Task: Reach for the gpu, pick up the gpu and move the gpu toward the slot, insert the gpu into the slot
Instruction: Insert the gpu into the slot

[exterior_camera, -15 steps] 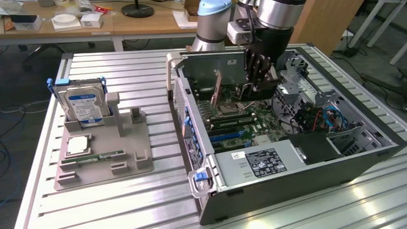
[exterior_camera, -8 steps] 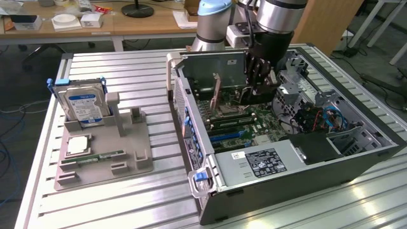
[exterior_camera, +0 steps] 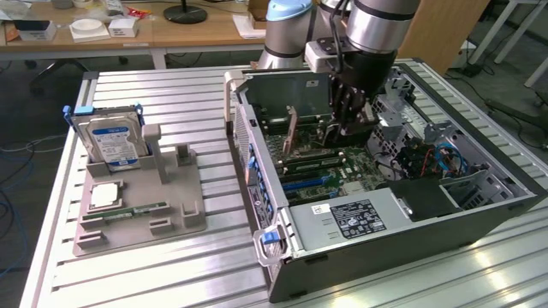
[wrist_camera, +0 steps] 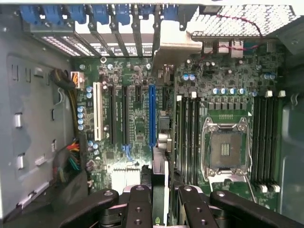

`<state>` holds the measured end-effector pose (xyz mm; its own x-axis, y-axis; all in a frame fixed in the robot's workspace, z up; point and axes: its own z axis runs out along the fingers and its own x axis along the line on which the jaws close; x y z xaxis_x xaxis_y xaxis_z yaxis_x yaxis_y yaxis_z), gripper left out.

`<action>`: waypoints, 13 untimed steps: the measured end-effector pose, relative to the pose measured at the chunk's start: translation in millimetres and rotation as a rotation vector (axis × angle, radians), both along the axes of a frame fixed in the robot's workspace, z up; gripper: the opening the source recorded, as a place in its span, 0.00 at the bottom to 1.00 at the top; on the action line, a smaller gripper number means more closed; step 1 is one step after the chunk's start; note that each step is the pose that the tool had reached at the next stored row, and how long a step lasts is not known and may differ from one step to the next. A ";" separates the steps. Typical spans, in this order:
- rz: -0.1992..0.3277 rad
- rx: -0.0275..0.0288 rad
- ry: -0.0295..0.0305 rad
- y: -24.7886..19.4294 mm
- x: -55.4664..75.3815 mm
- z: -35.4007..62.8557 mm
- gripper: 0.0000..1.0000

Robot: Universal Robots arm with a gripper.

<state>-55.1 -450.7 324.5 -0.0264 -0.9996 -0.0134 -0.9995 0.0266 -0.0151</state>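
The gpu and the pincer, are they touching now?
Touching. In the wrist view the gpu stands edge-on between the fingers of the pincer, which clamp its near end from both sides.

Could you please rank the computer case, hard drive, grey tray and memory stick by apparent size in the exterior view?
Largest to smallest:
1. computer case
2. grey tray
3. hard drive
4. memory stick
No two look alike.

gpu [wrist_camera: 162, 126] | thin card, silvery bracket | edge-on in tool [wrist_camera: 164, 191], beside blue slot [wrist_camera: 152, 114]
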 end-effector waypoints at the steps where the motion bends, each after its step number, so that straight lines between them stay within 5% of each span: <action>1: 0.000 0.0000 0.0000 0.0 -1.5 -1.9 0.26; 13: 0.003 -0.0002 0.0000 0.0 -9.2 -23.7 0.26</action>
<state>-64.3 -450.7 300.8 -0.0236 -0.9996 -0.0132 -0.9996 0.0238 -0.0151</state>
